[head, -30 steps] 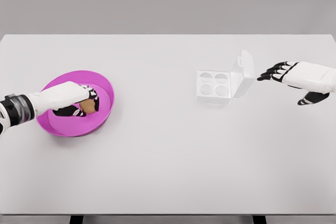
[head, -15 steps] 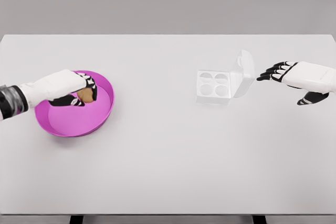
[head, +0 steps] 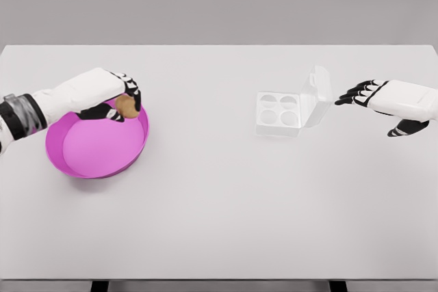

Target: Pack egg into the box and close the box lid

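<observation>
My left hand (head: 122,100) is shut on a brown egg (head: 125,106) and holds it above the far right rim of the magenta bowl (head: 96,148). To the right stands the clear egg box (head: 280,114) with its four round cups bare. Its lid (head: 317,94) is tilted up on the box's right side. My right hand (head: 369,95) hovers just right of the lid with its fingers spread, holding nothing.
A white table (head: 219,223) carries the bowl at the left and the box right of the middle. Nothing else lies on it. Its far edge meets a grey wall.
My left hand has lifted the egg out of the bowl, moving up and to the right. The right hand and the box have stayed put.
</observation>
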